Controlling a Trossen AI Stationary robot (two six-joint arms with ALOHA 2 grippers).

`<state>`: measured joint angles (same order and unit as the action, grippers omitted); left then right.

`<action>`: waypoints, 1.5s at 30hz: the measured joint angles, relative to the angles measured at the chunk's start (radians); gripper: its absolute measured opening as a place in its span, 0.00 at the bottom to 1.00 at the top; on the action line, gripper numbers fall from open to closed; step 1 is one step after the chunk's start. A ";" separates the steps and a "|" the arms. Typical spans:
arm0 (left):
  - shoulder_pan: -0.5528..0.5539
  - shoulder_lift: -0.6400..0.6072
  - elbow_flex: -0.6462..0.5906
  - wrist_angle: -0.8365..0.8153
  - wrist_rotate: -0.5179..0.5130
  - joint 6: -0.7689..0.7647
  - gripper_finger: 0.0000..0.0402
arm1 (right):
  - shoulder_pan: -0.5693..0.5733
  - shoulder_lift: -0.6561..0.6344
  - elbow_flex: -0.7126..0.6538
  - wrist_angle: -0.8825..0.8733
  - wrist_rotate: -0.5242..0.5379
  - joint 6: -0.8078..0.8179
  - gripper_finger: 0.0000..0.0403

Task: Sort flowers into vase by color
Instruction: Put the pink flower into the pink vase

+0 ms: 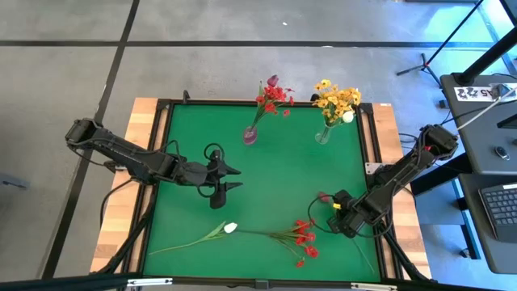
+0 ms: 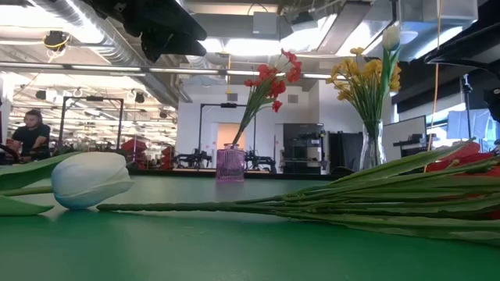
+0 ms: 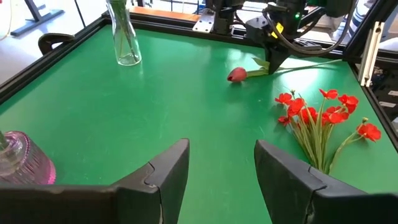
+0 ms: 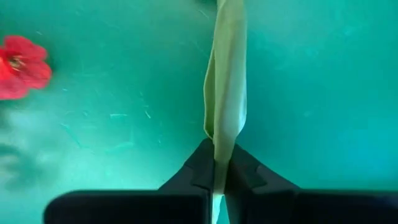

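High view | red sprays in pink vase (image 1: pixel 250 135), yellow sprays in clear vase (image 1: pixel 323 134) | white tulip (image 1: pixel 230 228), red spray (image 1: pixel 304 237) lie on green mat (image 1: pixel 275 178) | right gripper (image 1: pixel 339 212) clenched on pink tulip (image 1: pixel 324 196) stem | left gripper (image 1: pixel 232 178) released, mid-table.

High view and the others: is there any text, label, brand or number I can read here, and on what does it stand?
No text can be read in any view.
High view: a white tag with dark marks lies on the grey desk right of the table; too small to read.
Low view: signs and machines in the room behind are blurred.
Wrist views: no text.
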<state>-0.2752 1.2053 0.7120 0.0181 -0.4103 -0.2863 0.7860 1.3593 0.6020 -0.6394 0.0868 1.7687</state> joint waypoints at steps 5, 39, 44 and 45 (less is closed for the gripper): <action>0.000 0.000 0.000 0.000 -0.015 0.000 0.44 | -0.003 -0.050 -0.002 0.029 0.114 -0.019 0.04; 0.103 0.227 0.000 0.594 0.186 -0.018 0.44 | -0.001 -0.416 0.001 0.546 1.110 -1.101 0.04; 0.130 0.313 0.000 0.757 0.200 -0.018 0.44 | -0.021 -0.424 0.001 0.772 1.180 -1.321 0.04; 0.134 0.324 0.001 0.781 0.200 -0.018 0.44 | -0.037 -0.420 0.001 0.809 1.170 -1.353 0.04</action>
<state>-0.1409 1.5288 0.7131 0.7992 -0.2100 -0.3042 0.7490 0.9396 0.6035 0.1700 1.2565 0.4161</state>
